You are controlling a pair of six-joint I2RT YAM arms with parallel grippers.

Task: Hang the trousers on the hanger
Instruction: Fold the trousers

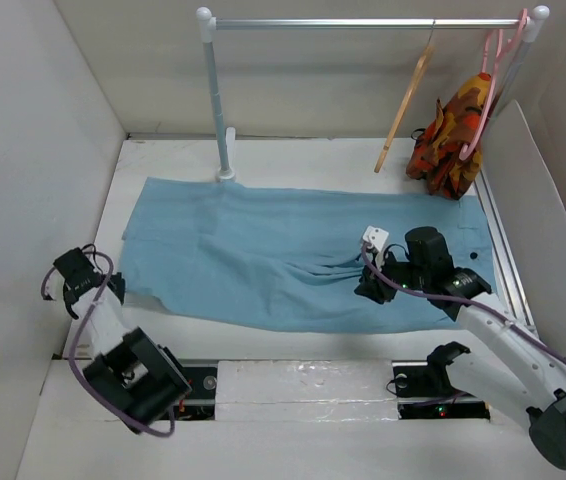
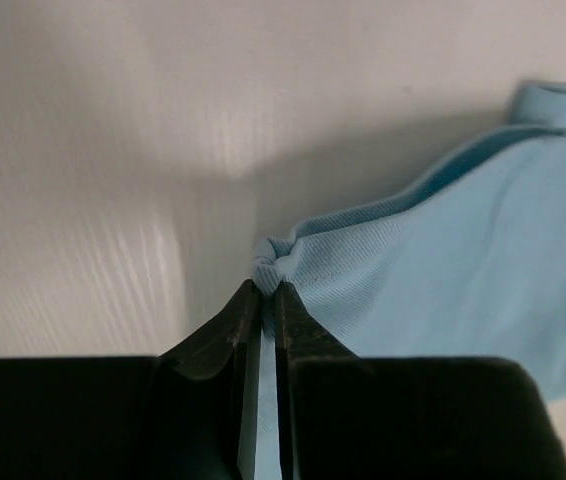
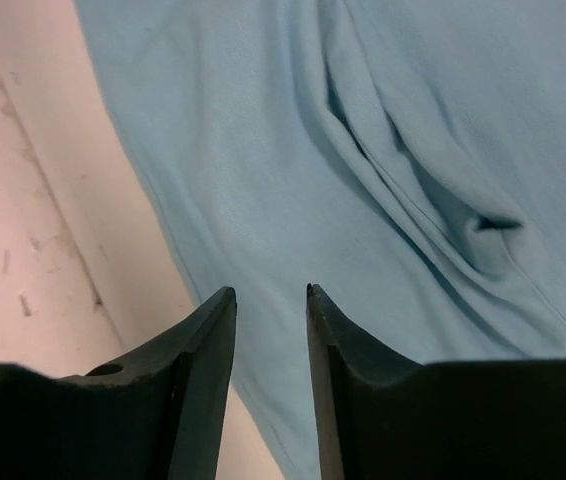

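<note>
The light blue trousers [image 1: 263, 250] lie spread flat across the white table, legs to the left and waistband with its small dark button [image 1: 474, 255] to the right. The tan wooden hanger [image 1: 408, 105] hangs by its hook from the rail at the back right. My left gripper [image 1: 115, 288] is at the trousers' left edge; in the left wrist view it [image 2: 268, 286] is shut on a bunched corner of the blue cloth [image 2: 463, 260]. My right gripper [image 1: 368, 290] is low over the trousers near their front edge; it [image 3: 269, 292] is open over the cloth [image 3: 293, 150], holding nothing.
A metal rail [image 1: 363, 22] on a white post [image 1: 218, 100] spans the back. A pink plastic hanger [image 1: 488, 90] carries an orange-red-yellow patterned garment [image 1: 451, 135] at the far right. White walls close in on the left, back and right.
</note>
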